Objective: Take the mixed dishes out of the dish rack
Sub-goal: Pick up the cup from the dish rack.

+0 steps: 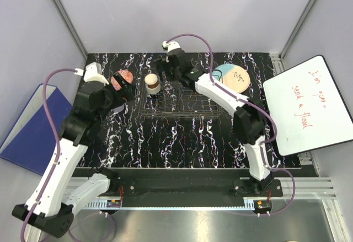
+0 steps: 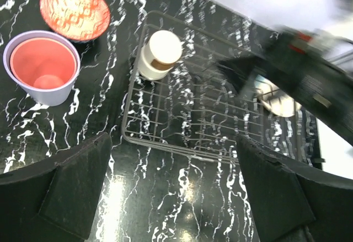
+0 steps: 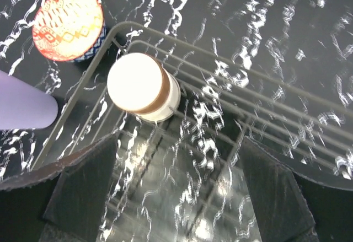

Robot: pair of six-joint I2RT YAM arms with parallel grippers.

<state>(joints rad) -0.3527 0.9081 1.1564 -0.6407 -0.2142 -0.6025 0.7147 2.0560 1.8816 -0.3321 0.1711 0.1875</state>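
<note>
The wire dish rack (image 1: 182, 103) stands mid-table. A whitish cup (image 1: 152, 83) sits upside down in its left end, also seen in the left wrist view (image 2: 160, 54) and the right wrist view (image 3: 140, 85). The red-orange bowl (image 1: 122, 78) sits on the table left of the rack. The salmon-pink cup (image 2: 43, 63) is nested in the lavender cup (image 2: 14, 74) near the bowl (image 2: 74, 11). The blue-and-cream plate (image 1: 231, 76) lies right of the rack. My left gripper (image 2: 176, 198) is open and empty, left of the rack. My right gripper (image 3: 176, 198) is open and empty above the rack, beside the whitish cup.
A whiteboard (image 1: 309, 104) lies at the table's right edge. A blue folder (image 1: 27, 126) lies off the table on the left. Grey walls enclose the back and sides. The right arm (image 2: 298, 71) reaches over the rack's far side.
</note>
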